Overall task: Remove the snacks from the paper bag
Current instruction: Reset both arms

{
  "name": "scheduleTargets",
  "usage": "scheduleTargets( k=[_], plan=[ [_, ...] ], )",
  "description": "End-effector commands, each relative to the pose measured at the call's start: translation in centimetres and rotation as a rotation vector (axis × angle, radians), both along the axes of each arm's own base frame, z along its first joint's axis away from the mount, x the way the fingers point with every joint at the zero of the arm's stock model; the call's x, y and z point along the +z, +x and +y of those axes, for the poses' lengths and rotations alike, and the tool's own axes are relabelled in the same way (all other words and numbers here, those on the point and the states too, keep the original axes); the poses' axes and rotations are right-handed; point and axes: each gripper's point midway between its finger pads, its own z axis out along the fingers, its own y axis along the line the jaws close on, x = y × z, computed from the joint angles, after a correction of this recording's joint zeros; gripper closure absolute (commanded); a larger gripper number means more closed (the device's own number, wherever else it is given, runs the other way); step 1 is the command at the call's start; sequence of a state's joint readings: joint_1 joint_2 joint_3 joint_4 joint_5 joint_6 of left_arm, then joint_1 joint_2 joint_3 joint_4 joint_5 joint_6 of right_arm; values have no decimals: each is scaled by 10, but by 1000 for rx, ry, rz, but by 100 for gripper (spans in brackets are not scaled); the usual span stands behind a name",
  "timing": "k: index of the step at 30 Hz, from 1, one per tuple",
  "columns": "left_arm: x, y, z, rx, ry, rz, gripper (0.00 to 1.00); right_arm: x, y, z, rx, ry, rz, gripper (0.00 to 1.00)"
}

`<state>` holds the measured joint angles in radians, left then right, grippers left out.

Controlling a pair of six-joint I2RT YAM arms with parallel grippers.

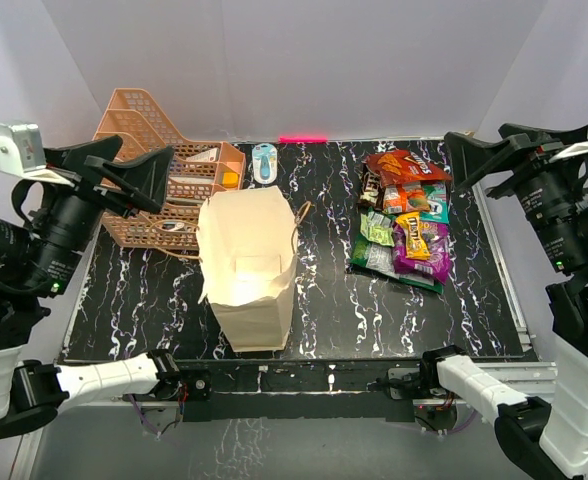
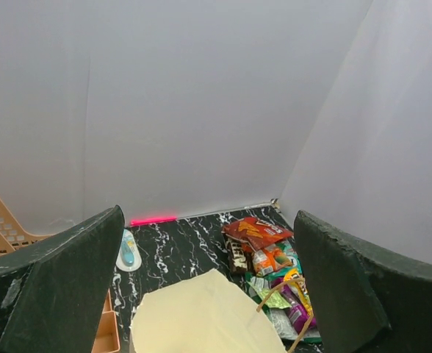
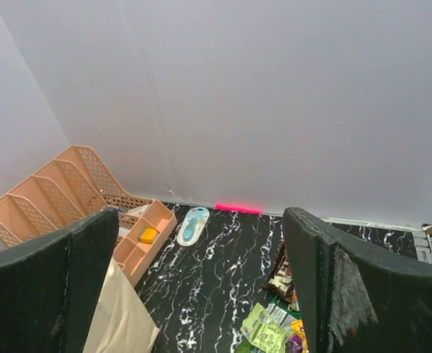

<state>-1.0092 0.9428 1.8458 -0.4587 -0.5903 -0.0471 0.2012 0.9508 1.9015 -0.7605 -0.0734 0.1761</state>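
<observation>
The paper bag stands upright in the middle of the black marbled table, mouth facing up, showing only creased beige paper inside. The snacks, crinkly foil packets, lie flat in a heap to its right; the heap runs far to near, with the orange-red chip bag farthest. The left claw and right claw hang raised, fingers spread apart, holding nothing

The paper bag is matt beige kraft paper. Right of it, the snacks are glossy crinkled foil; left of it, the tray rack is latticed plastic. The table looks smooth.
</observation>
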Motion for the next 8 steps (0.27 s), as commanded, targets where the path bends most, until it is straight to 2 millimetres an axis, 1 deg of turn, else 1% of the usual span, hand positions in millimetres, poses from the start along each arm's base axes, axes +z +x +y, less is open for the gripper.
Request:
scheduleTargets(
  k=[1,3,5,7,8],
  plan=[
    [13,-6,13,11,-37,-39,2,15,-3,-4,-17,20,-43,2],
    [13,-7,15,11,-42,-39,2,15,-4,-7,-32,26,-42,2],
    [13,-8,15,9,-44,-37,2,8,0,-8,-41,4,-30,2],
    [11,-8,15,8,-51,-35,2,1,5,-20,-111,15,0,2],
    [11,-8,14,4,-51,-34,1,-1,4,-22,-122,19,3,2]
  ],
)
